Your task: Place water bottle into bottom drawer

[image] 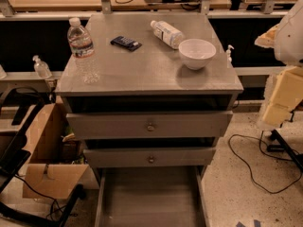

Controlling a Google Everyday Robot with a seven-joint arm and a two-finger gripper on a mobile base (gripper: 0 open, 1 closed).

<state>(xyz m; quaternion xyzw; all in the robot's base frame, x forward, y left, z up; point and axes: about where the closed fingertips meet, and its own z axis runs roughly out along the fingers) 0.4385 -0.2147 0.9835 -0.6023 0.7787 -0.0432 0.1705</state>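
Note:
The water bottle point(82, 48) stands upright on the left front part of the grey cabinet top point(142, 70). It is clear and ribbed, with a white cap and a red-and-white label band. The bottom drawer point(150, 197) is pulled out at the cabinet's foot, and its flat grey floor is bare. My gripper point(274, 110) hangs at the right edge of the view, beside the cabinet's right side and above its top. It is far from the bottle and holds nothing that I can see.
A bottle with a large white label point(166, 33) lies at the back of the top, next to a white bowl point(197, 53) and a dark flat device point(126, 43). Two knobbed drawers point(150, 126) sit slightly open. A cardboard box point(47, 155) and cables point(255, 160) lie on the floor.

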